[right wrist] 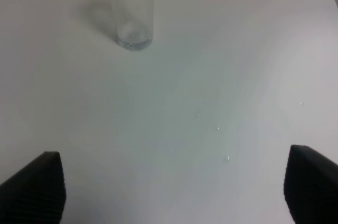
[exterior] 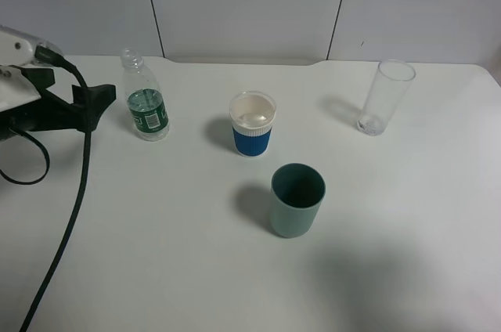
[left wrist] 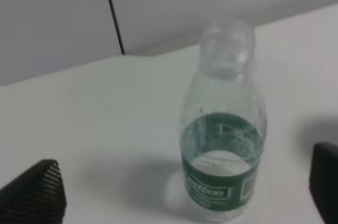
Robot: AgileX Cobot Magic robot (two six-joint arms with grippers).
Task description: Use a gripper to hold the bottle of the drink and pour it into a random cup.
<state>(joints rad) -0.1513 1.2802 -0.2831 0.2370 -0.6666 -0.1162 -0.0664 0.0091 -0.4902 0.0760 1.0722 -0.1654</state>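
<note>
The bottle (exterior: 145, 109) is small and clear with a green label band, and stands upright at the back left of the white table (exterior: 156, 254). A little clear drink (left wrist: 219, 163) sits low in it, at label height. My left gripper (exterior: 88, 105) is open just left of the bottle, not touching it. In the left wrist view the bottle (left wrist: 224, 139) stands between and beyond the spread fingers of that gripper (left wrist: 179, 192). The white cup with a blue ribbed band (exterior: 253, 124) stands upright mid-table. My right gripper (right wrist: 171, 187) is open and empty over bare table.
A plain grey-green cup (exterior: 297, 199) stands in front of the blue-banded cup. A tall clear glass (exterior: 385, 97) stands at the back right and also shows in the right wrist view (right wrist: 131, 7). A black cable (exterior: 66, 230) trails over the left of the table. A few droplets (right wrist: 219, 127) lie on the table.
</note>
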